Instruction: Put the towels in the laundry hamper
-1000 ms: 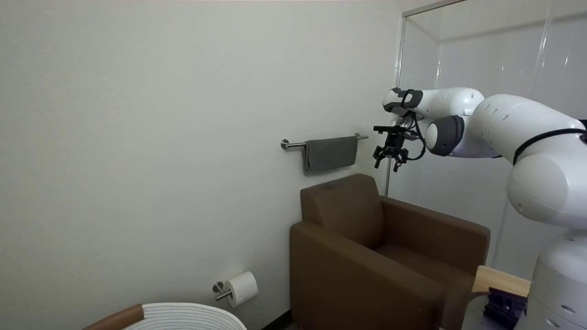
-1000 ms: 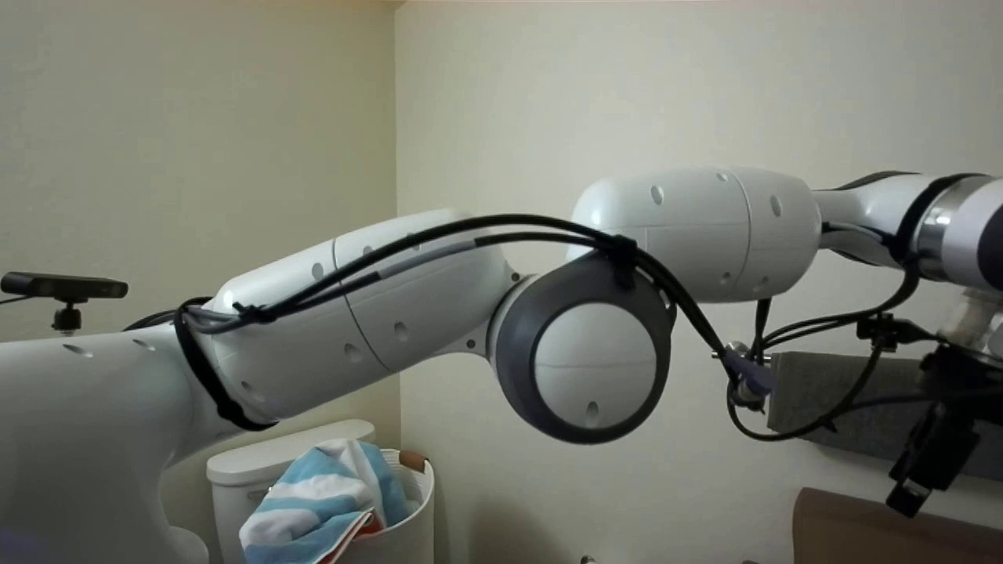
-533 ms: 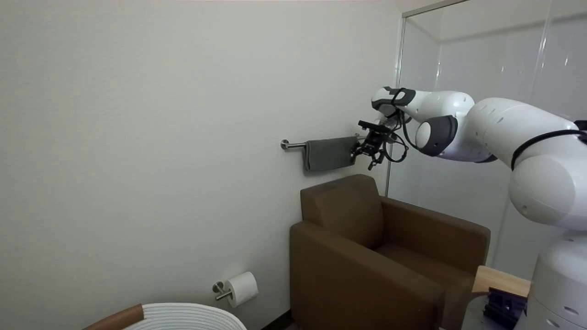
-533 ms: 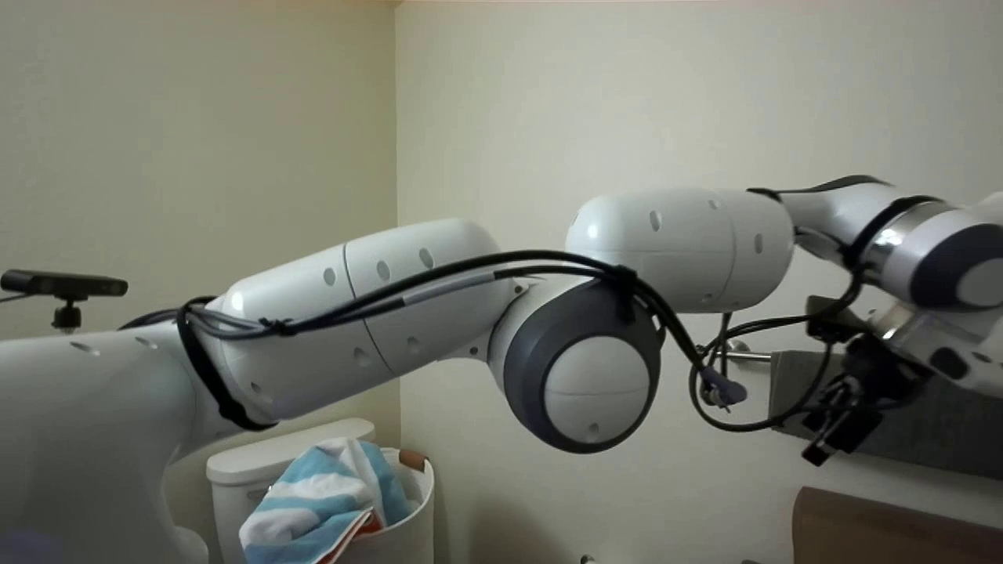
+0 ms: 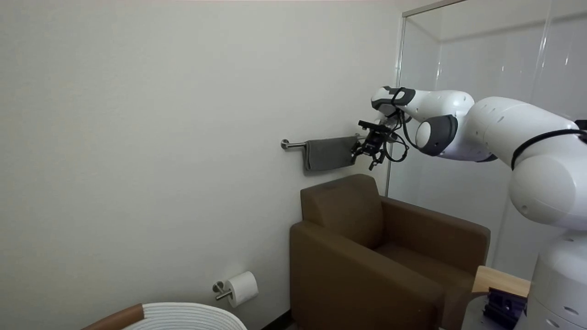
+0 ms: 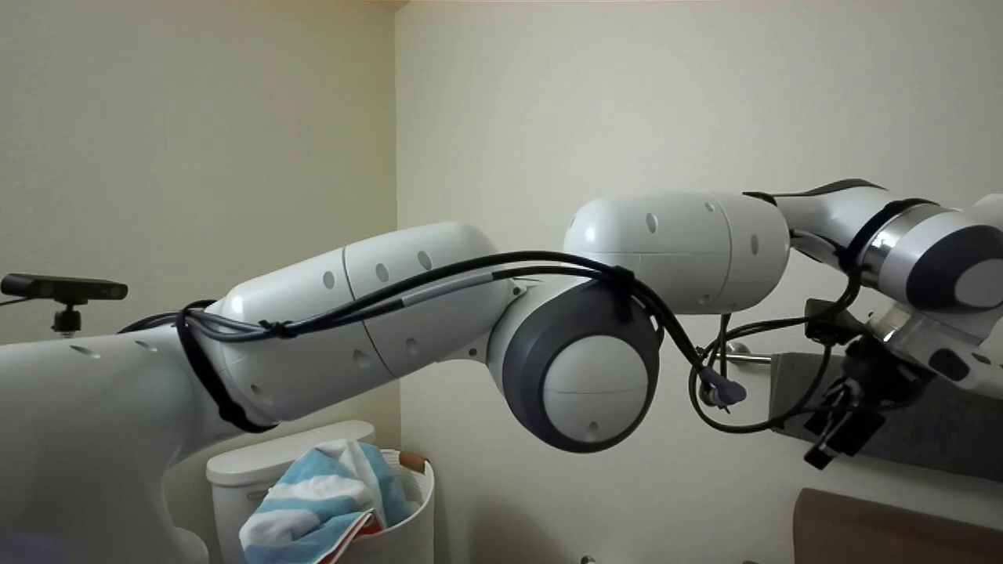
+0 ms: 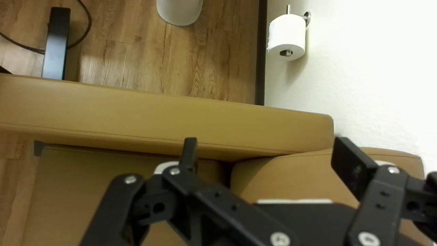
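Note:
The small dark grey towel (image 5: 329, 154) hangs folded over the wall bar; it also shows behind my gripper in an exterior view (image 6: 940, 431). My gripper (image 5: 362, 164) is at the towel's right end in that picture, tilted toward the wall; contact cannot be told. In the wrist view my gripper (image 7: 265, 145) has its fingers wide apart with nothing between them, and no towel shows. The striped blue and white towel (image 6: 313, 497) lies bunched in the top of the white laundry hamper (image 6: 411, 540) and over its rim. The hamper's rim (image 5: 183, 314) also shows at bottom left.
A brown armchair (image 5: 367, 270) stands below the gripper; its armrest (image 7: 164, 119) shows in the wrist view. The towel bar (image 5: 296, 145) is fixed to the wall. A toilet-paper roll (image 5: 243, 288) is lower on the wall. A glass shower screen (image 5: 458, 68) stands behind the arm.
Since one second ago my gripper has moved toward the grey towel and tilted toward the wall. Over the last half second it has hardly moved. The towels have not moved.

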Robot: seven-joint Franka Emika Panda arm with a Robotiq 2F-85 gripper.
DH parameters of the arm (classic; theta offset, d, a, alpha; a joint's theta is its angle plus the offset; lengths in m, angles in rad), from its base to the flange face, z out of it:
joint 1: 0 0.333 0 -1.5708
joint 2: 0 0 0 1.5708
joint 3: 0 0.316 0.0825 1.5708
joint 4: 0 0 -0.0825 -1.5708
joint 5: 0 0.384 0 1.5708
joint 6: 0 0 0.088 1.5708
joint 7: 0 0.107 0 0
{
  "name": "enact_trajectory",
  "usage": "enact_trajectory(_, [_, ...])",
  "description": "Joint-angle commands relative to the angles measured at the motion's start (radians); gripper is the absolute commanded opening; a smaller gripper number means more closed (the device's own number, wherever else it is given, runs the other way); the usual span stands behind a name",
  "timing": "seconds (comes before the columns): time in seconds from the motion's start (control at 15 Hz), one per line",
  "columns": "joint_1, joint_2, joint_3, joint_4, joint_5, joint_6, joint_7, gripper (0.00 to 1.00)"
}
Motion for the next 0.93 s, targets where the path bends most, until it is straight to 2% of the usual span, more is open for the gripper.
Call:
enact_trajectory(0.0, [0.005, -0.001, 0.008, -0.010, 0.007, 0.090, -0.077, 1.00])
enact_trajectory(0.2, [0.012, 0.013, -0.006, 0.000, -0.020, 0.202, -0.229, 1.00])
enact_trajectory(0.33, [-0.039, 0.021, 0.031, -0.004, 0.025, 0.232, -0.344, 1.00])
enact_trajectory(0.67, [-0.211, 0.036, 0.130, -0.023, 0.143, 0.182, -0.520, 1.00])
enact_trajectory(0.87, [-0.289, 0.062, 0.191, -0.031, 0.217, 0.151, -0.565, 1.00])
